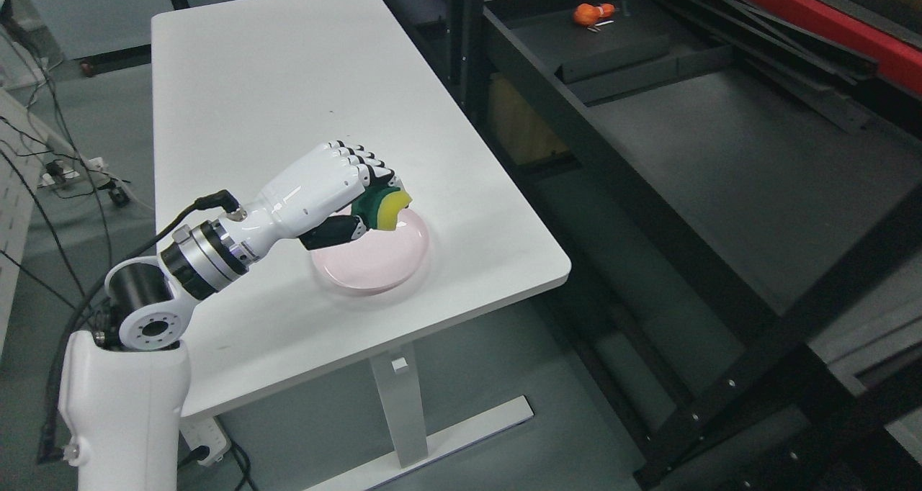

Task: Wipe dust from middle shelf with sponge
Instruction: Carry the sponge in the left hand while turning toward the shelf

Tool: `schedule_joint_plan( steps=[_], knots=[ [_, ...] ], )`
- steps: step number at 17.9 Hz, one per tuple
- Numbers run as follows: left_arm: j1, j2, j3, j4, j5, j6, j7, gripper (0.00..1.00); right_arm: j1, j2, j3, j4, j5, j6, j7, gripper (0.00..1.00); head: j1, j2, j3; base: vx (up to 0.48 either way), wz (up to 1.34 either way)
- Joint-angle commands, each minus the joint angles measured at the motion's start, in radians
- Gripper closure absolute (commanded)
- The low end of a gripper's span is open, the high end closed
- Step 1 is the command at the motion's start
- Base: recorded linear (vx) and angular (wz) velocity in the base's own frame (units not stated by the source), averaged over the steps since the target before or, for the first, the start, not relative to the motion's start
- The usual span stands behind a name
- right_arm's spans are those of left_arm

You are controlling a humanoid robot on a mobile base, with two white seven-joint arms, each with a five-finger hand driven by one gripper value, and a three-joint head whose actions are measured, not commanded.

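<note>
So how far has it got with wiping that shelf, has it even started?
Picking up looks done: the left hand is closed on the sponge, held over the pink plate on the white table. In hand: carrying it. Left: the sponge is nowhere near the dark shelf on the right, so reaching over and wiping has not begun.

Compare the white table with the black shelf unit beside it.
The white rectangular table has a smooth, pale top; the black metal shelf unit has dark, matte boards. The table carries a pink round plate; the shelf unit carries a small orange object. Both offer flat surfaces.
</note>
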Motion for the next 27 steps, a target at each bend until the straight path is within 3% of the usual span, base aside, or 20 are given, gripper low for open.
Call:
schedule_joint_plan(
  steps=[1, 17, 27],
  knots=[
    [-0.001, -0.046, 0.054, -0.004, -0.001, 0.001, 0.001, 1.0, 0.0, -0.017, 0.0, -0.017, 0.0, 0.072, 0.0, 0.0, 0.0, 0.0, 0.0, -0.312, -0.59],
    [-0.026, -0.101, 0.011, 0.003, 0.001, 0.001, -0.001, 0.99, 0.0, -0.017, 0.0, -0.017, 0.0, 0.072, 0.0, 0.0, 0.0, 0.0, 0.0, -0.283, -0.85],
    [-0.156, -0.101, -0.041, 0.001, 0.024, 0.001, -0.001, 0.98, 0.0, -0.017, 0.0, -0.017, 0.0, 0.072, 0.0, 0.0, 0.0, -0.001, 0.0, -0.087, -0.92]
  ],
)
